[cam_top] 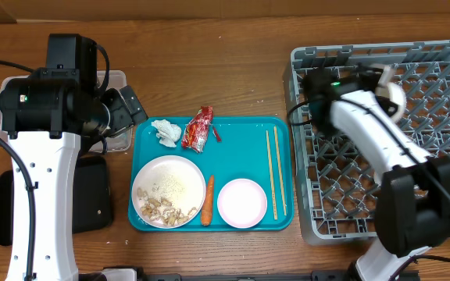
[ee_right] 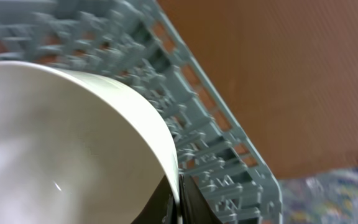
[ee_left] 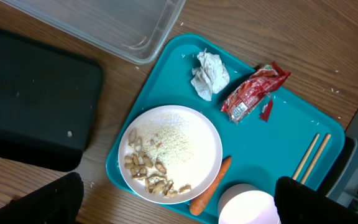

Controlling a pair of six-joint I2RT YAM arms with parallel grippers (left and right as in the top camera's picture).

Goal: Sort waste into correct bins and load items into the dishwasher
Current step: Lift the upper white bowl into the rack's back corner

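— Closest to our right wrist lens, we are seeing the small white round bowl (ee_right: 73, 143), its rim pinched by our right tool (ee_right: 179, 200), fingers clamped either side of the wall.
— Why by the rim?
— We are judging that it lets us tip the bowl between pegs of the grey square plastic dish rack (ee_right: 229, 155). We are hanging near the rack's outer wall, wooden tabletop (ee_right: 278, 74) beyond, so room is tight.
— And our left tool (ee_left: 179, 191)?
— Fingers spread wide, holding nothing, hovering above the teal serving tray (ee_left: 272, 155). The red crinkled wrapper (ee_left: 253, 90) and crumpled white tissue (ee_left: 209, 73) are lying near its lip, close to the clear rectangular plastic tub (ee_left: 123, 31).
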